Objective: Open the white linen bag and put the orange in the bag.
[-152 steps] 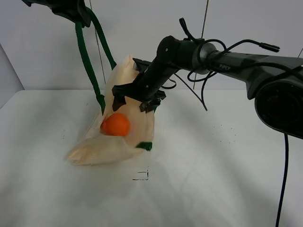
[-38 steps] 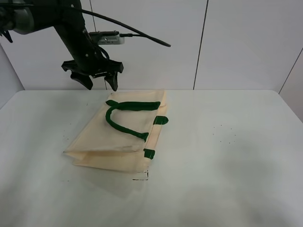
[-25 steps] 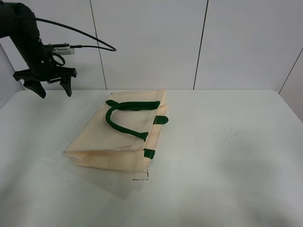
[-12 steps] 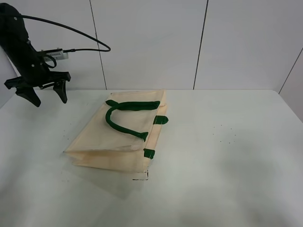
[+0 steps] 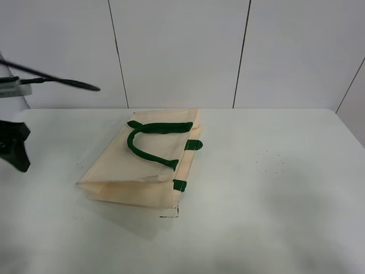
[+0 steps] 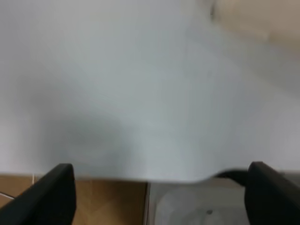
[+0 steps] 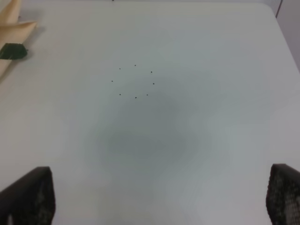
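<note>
The white linen bag point(image 5: 140, 168) lies flat on the table, with its dark green handles point(image 5: 149, 142) on top. The orange is not visible in any view. My left gripper point(image 6: 161, 199) is open and empty, well left of the bag, over the table's edge; only one dark finger point(image 5: 17, 149) shows at the left border of the exterior view. A blurred bag corner point(image 6: 253, 18) shows in the left wrist view. My right gripper point(image 7: 157, 197) is open and empty above bare table, out of the exterior view. A bag corner point(image 7: 14, 28) with a green tab point(image 7: 11, 50) shows there.
The white table point(image 5: 274, 188) stretches to the right of the bag. A small black mark point(image 5: 170, 213) sits in front of the bag. The table's edge with brown floor point(image 6: 93, 201) below shows in the left wrist view. A cable point(image 5: 57, 80) hangs at the upper left.
The bag, held up earlier with the orange at its mouth, now lies flat and still. My left gripper has swung left and down to the frame's edge. The right arm has left the exterior view.
</note>
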